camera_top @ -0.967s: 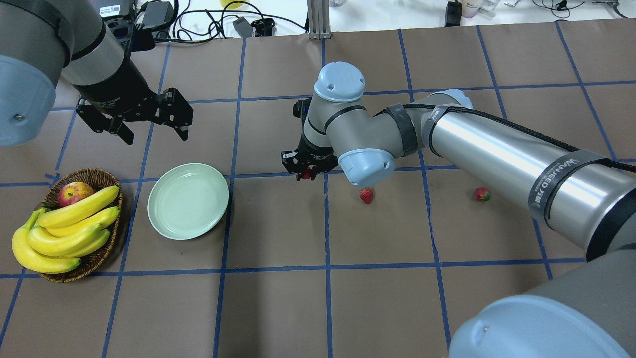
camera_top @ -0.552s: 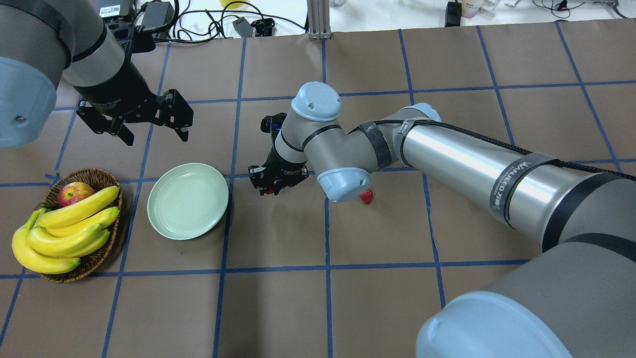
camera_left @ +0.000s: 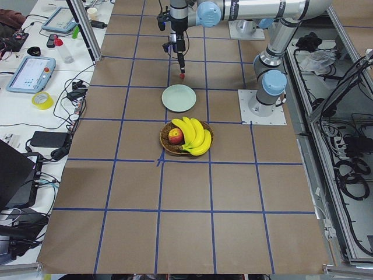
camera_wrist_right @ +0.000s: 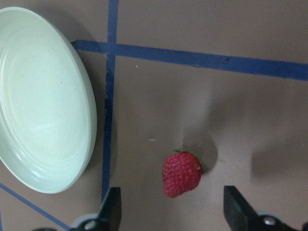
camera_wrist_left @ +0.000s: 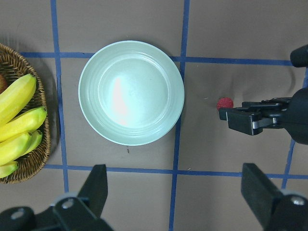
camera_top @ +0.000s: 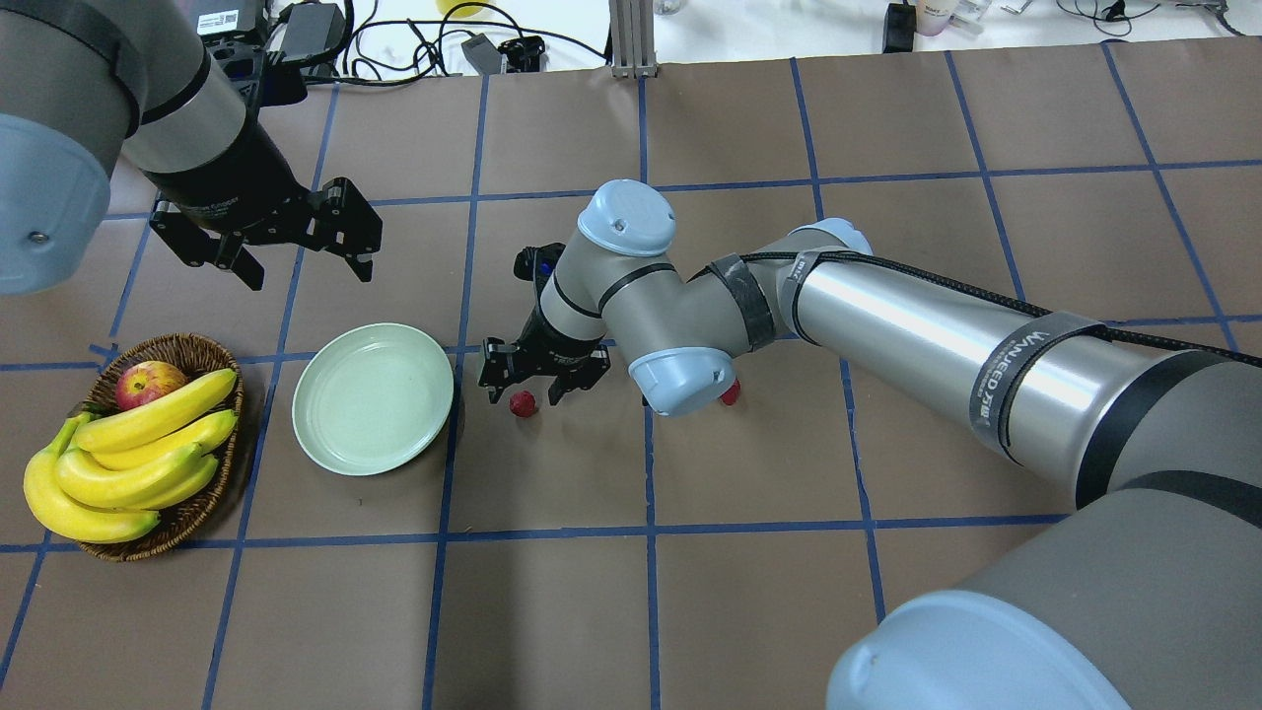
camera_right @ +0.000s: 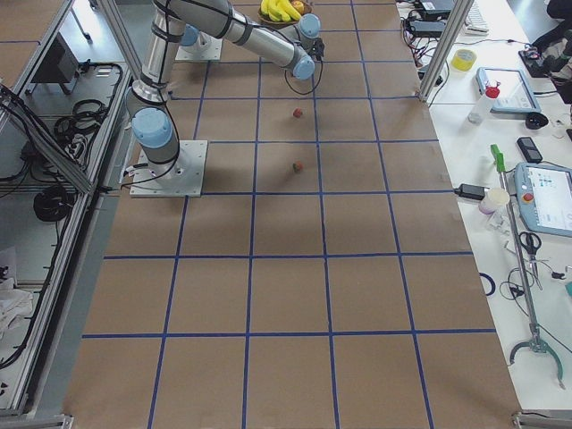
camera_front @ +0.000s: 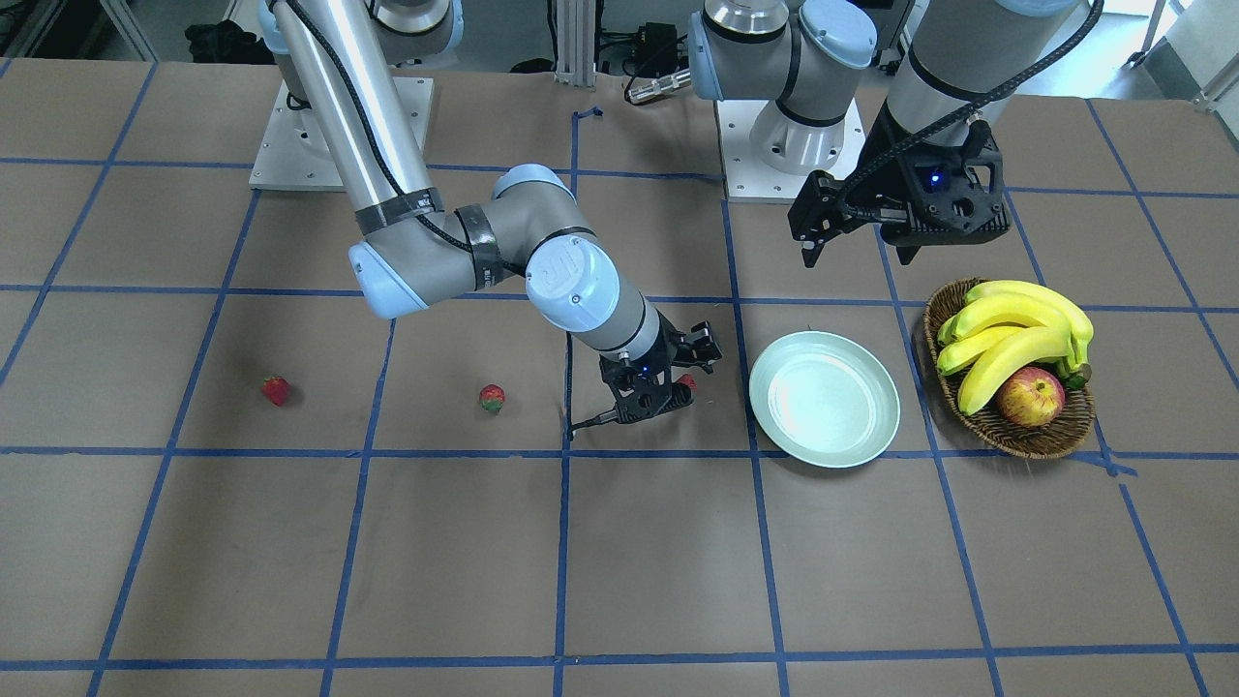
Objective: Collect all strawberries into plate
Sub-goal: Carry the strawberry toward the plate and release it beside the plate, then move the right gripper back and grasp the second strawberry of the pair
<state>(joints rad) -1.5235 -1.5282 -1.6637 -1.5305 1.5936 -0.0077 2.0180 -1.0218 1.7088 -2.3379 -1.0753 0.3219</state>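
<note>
The pale mint plate (camera_top: 373, 398) is empty; it also shows in the front view (camera_front: 824, 398) and the left wrist view (camera_wrist_left: 131, 92). My right gripper (camera_top: 525, 387) is open just right of the plate. One strawberry (camera_top: 523, 402) is free between its fingers, on or just above the paper, outside the plate's rim (camera_wrist_right: 89, 130). The right wrist view shows this strawberry (camera_wrist_right: 182, 173) loose. A second strawberry (camera_front: 492, 398) and a third (camera_front: 276, 390) lie further along the table. My left gripper (camera_top: 296, 251) is open and empty, behind the plate.
A wicker basket (camera_top: 197, 347) with bananas (camera_top: 138, 444) and an apple (camera_top: 148, 383) stands left of the plate. My right forearm (camera_top: 907, 335) stretches over the table's right half and hides the third strawberry in the overhead view. Cables lie at the far edge.
My right gripper carried a strawberry leftward toward the plate, then opened. The strawberry is now loose beside the plate. The left arm has not moved.
</note>
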